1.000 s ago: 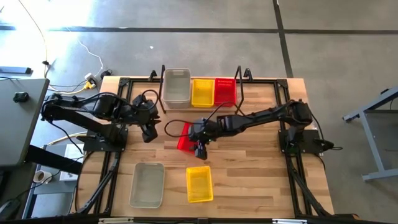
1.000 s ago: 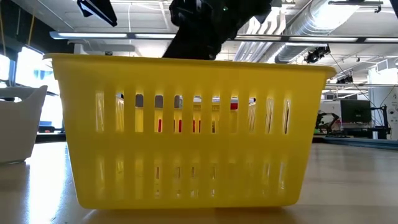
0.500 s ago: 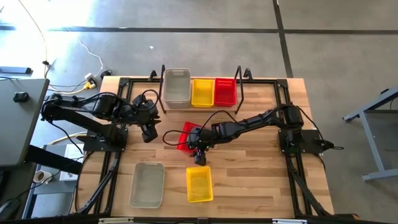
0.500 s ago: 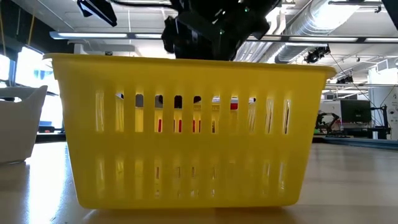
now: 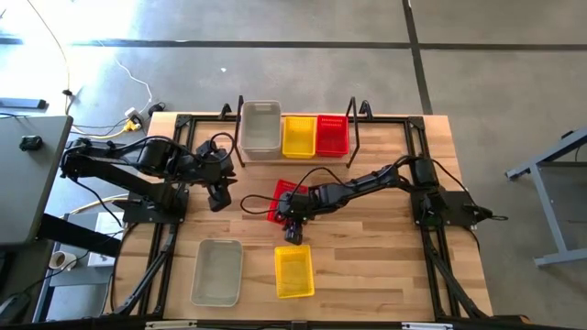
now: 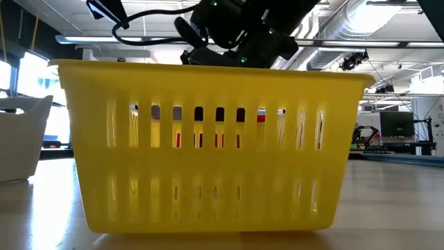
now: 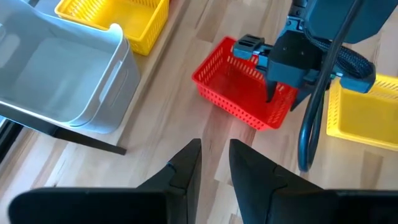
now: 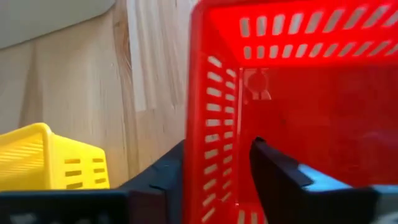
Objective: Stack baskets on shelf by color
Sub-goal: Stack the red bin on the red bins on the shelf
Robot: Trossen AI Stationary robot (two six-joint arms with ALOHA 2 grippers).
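Six baskets visible from above. Shelf (image 5: 295, 137), far edge of table (image 5: 385, 247): grey-white basket (image 5: 260, 127), yellow basket (image 5: 298, 136) and red basket (image 5: 332, 135) side by side, in that order from the left arm's side; whether any is a stack of several cannot be told.

Loose red basket (image 5: 283, 199), mid-table: right gripper (image 5: 295, 223) at its near end, one finger inside the wall and one outside, jaws straddling the mesh wall, part open and closing; whether they press the wall is hard to make out. Much of this basket is hidden under the right arm in the high view.

Loose yellow basket (image 5: 293, 270), near edge, just beside the right gripper; it fills the low view and hides nearly everything behind it.

Loose grey-white basket (image 5: 217, 271), near edge, apart from the yellow one; cut off in the low view.

Left gripper (image 5: 219, 196), beside the shelf's left end, holding nothing, fingers (image 7: 186, 168) at a narrow gap.
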